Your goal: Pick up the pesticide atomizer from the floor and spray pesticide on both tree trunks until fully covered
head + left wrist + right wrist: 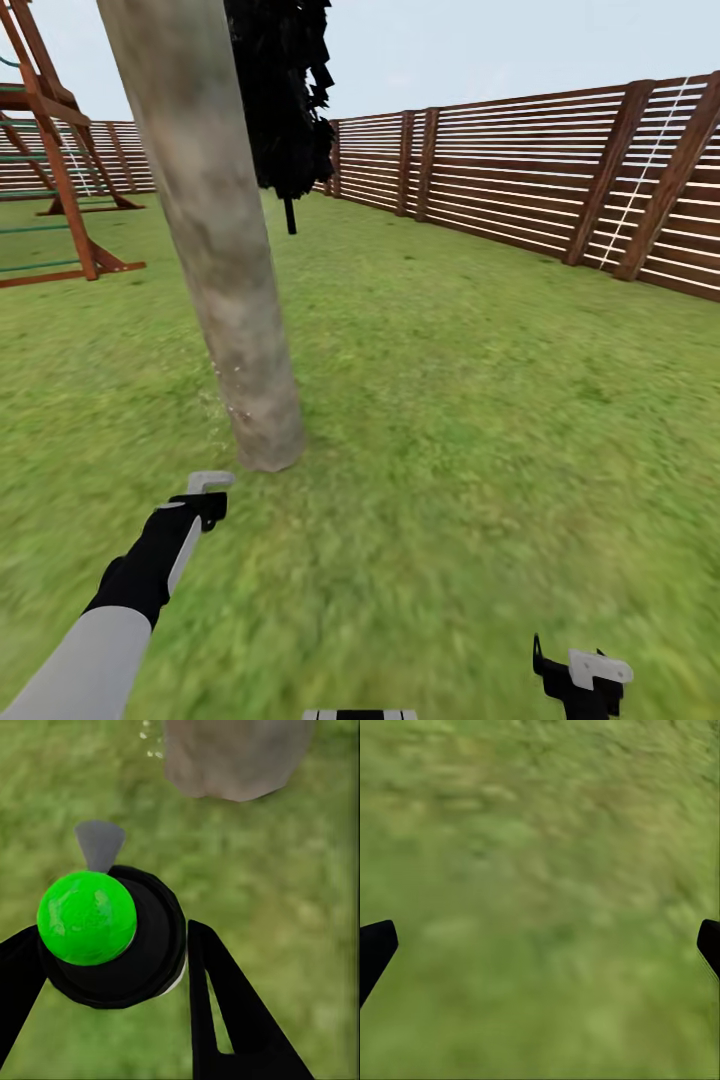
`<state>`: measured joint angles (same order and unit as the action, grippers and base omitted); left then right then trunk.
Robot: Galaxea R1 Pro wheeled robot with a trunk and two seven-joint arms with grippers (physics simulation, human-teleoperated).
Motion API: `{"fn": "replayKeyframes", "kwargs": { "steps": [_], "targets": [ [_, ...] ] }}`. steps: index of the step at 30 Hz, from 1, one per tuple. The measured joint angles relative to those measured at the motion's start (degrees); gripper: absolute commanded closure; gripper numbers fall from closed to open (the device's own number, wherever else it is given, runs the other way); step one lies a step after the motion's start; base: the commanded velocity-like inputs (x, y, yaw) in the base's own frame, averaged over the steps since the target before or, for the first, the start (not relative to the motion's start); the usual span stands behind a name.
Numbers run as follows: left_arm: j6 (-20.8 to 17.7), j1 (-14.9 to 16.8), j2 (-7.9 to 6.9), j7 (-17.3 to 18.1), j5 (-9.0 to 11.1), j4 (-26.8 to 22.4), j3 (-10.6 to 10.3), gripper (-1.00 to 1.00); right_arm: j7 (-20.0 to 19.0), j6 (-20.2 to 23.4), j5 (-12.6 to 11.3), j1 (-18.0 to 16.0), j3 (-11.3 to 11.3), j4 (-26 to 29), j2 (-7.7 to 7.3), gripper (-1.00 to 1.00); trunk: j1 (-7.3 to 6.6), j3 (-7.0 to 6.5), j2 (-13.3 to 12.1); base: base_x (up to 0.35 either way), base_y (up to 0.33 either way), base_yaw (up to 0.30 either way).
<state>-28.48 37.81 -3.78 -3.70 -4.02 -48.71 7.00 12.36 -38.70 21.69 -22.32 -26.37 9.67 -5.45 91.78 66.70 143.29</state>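
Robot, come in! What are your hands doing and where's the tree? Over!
Left gripper shut on the atomizer, nozzle toward the tree trunk. Right gripper open over grass, jaws empty. Nothing between sprayer and trunk.

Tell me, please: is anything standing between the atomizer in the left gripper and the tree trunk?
Nothing visible does. The left gripper holds the atomizer, its grey nozzle facing the trunk. Between them lies bare grass, with a few pale specks by the trunk's base.

Head camera looks down over lawn (480,400) (trunk (215,240) shared with left wrist); right wrist faces grass closely
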Motion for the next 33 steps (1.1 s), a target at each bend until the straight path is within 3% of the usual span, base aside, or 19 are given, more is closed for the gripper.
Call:
{"fn": "replayKeyframes", "kwargs": {
  "steps": [3, 6, 12, 15, 17, 20, 21, 22, 23, 24, 27, 29, 30, 33],
  "targets": [
    [0.33, 0.04, -0.05, 0.0, -0.08, 3.23, 0.23, 1.0, 0.0, 0.0, 0.02, -0.02, 0.0, 0.0, 0.06, -1.0, 0.0, 0.0, 0.0, 0.28, -0.162, 0.178],
    [4.07, 0.07, -0.01, -0.15, -0.03, 4.09, 0.29, 1.0, 0.01, -0.01, 0.02, 0.0, 0.0, 0.0, 0.09, -1.0, 0.0, 0.0, 0.0, 0.28, -0.161, 0.267],
    [4.66, 0.06, 0.19, -0.26, 0.09, 5.38, 0.22, 1.0, -0.05, 0.01, 0.01, 0.0, 0.0, 0.0, 0.09, -1.0, 0.0, 0.0, 0.0, 0.119, -0.219, 0.139],
    [4.81, -0.07, 2.61, -0.24, 0.06, 5.54, -0.06, 1.0, -0.05, -0.01, 0.02, -0.03, 0.0, 0.0, 0.08, -1.0, 0.0, 0.0, 0.0, 0.003, -0.071, 0.004],
    [4.88, -0.12, 3.19, -0.16, -0.37, 5.56, -0.19, 1.0, -0.05, 0.0, 0.02, -0.01, 0.0, 0.0, 0.06, -1.0, 0.0, 0.0, 0.0, 0.0, -0.009, 0.001],
    [4.7, -0.1, 1.95, -0.07, -0.65, 5.5, 0.2, 1.0, -0.05, 0.0, 0.02, 0.0, 0.0, 0.0, 0.03, -1.0, 0.0, 0.0, 0.0, 0.0, -0.002, 0.0],
    [4.52, -0.07, -0.08, 0.38, -0.51, 5.48, 0.47, 1.0, -0.05, 0.01, 0.02, 0.0, 0.0, 0.0, 0.04, -1.0, 0.0, 0.0, 0.0, 0.0, 0.0, 0.0],
    [4.44, -0.06, -1.19, 0.75, -0.32, 5.47, 0.36, 1.0, -0.05, 0.02, 0.02, 0.0, 0.01, 0.0, 0.05, -1.0, 0.0, 0.0, 0.0, 0.0, 0.0, 0.0],
    [4.48, -0.08, -1.38, 1.03, -0.14, 5.49, 0.18, 1.0, -0.05, 0.02, 0.02, 0.0, 0.0, 0.0, 0.05, -1.0, 0.0, 0.0, 0.0, 0.0, 0.0, 0.0],
    [4.49, -0.1, -0.89, 1.21, 0.04, 5.53, -0.19, 1.0, -0.05, -0.02, 0.02, 0.0, 0.0, 0.0, 0.07, -1.0, 0.0, 0.0, 0.0, 0.0, 0.0, 0.0],
    [4.61, -0.12, 4.08, 1.27, 0.03, 5.51, -2.71, 1.0, -0.05, -0.04, 0.01, 0.0, -0.02, 0.0, 0.04, -1.0, 0.0, 0.0, 0.0, 0.0, 0.0, 0.0],
    [4.46, -0.09, 4.34, 1.29, -0.2, 5.47, -2.93, 1.0, -0.05, -0.01, 0.02, 0.0, 0.0, 0.0, 0.01, -1.0, 0.0, 0.0, 0.0, 0.0, 0.0, 0.0],
    [4.38, -0.09, 4.15, 1.28, -0.33, 5.45, -2.8, 1.0, -0.05, 0.0, 0.02, 0.0, 0.0, 0.0, 0.01, -1.0, 0.0, 0.0, 0.0, 0.0, 0.0, 0.0],
    [4.45, -0.1, 0.48, 0.81, -0.55, 5.44, -2.55, 1.0, -0.05, -0.02, 0.02, 0.0, 0.01, 0.0, 0.02, -1.0, 0.0, 0.0, 0.0, 0.0, 0.0, 0.0]
  ]
}}
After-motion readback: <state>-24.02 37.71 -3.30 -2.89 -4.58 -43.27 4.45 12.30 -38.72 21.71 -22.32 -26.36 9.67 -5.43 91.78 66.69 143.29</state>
